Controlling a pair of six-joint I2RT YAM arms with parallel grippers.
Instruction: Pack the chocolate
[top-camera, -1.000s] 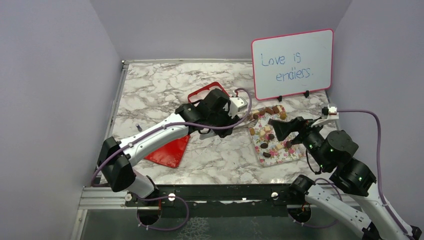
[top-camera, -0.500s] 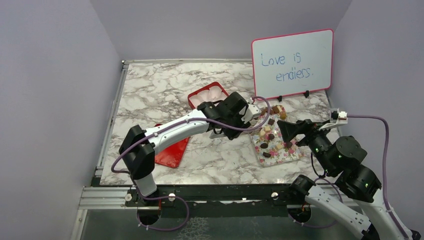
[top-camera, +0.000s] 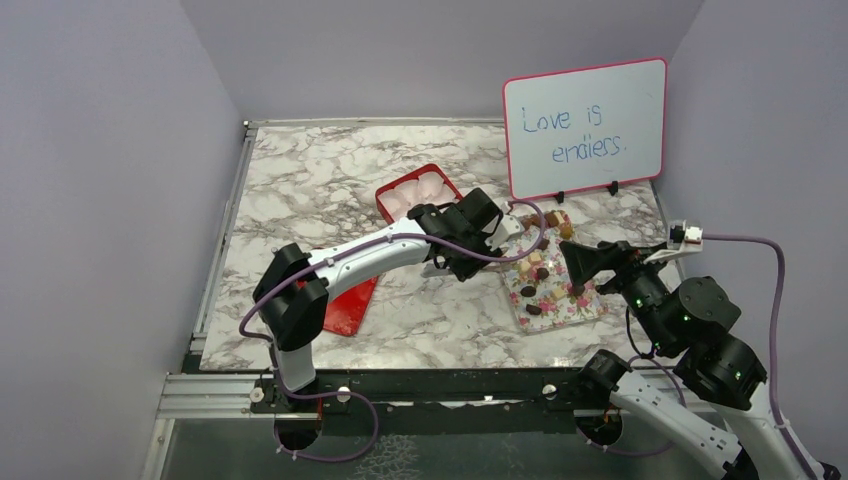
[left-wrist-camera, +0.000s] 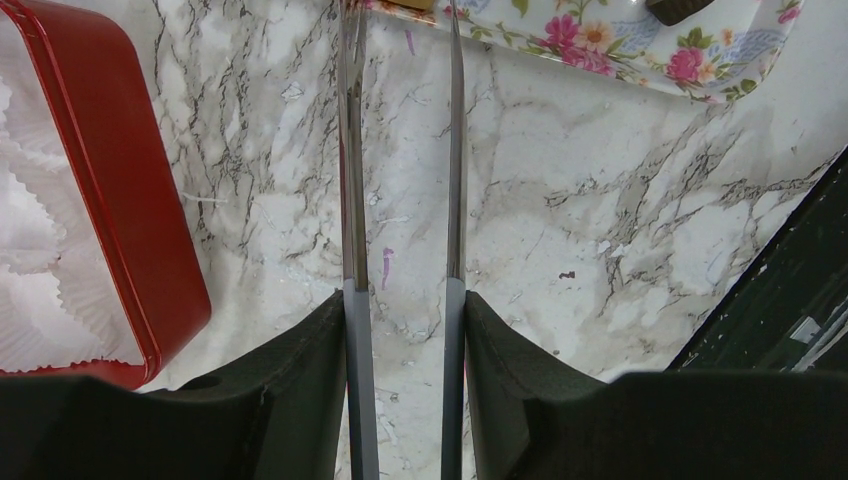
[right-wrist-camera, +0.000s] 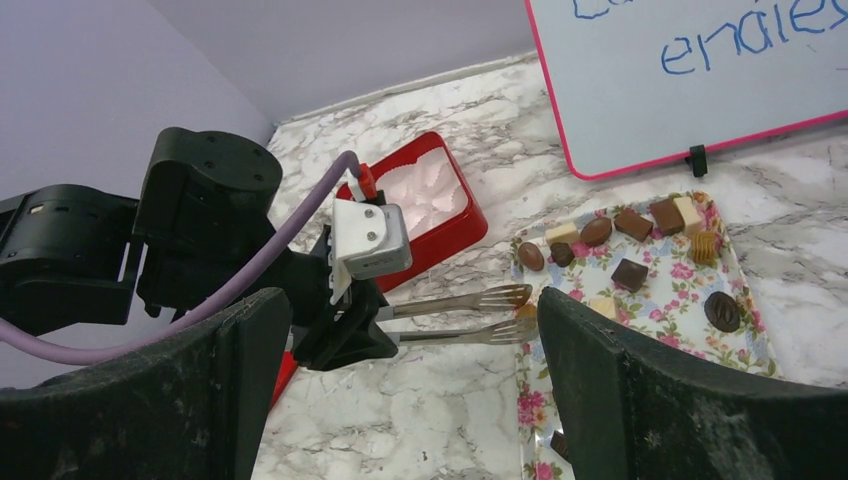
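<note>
A marble table (top-camera: 300, 190) between lilac walls (top-camera: 100, 150) held everything. Farthest left of the tray (right-wrist-camera: 665, 290) lay one red lid (top-camera: 352, 302). Nearer, just left of the tray and a little behind it, stood one red box (left-wrist-camera: 120, 200) lined with white cups (left-wrist-camera: 40, 290), too bunched to count. The cups in view were all bare, so the packing looked barely begun, with everything left to move.

The left gripper (left-wrist-camera: 400, 310), between box and tray, was clenched on one pair of tongs (right-wrist-camera: 450, 303). Their tips stood apart at the tray's left edge beside a tan piece (right-wrist-camera: 525, 310); whether they gripped it I could not tell.

The chocolate (right-wrist-camera: 632, 222) lay scattered on the one floral tray. Thirteen pieces showed in the right wrist view, and more may have lain out of sight. Over the tray hung the right gripper (top-camera: 585, 262), jaws spread wide, empty. One whiteboard (top-camera: 585, 125) stood behind the tray.
</note>
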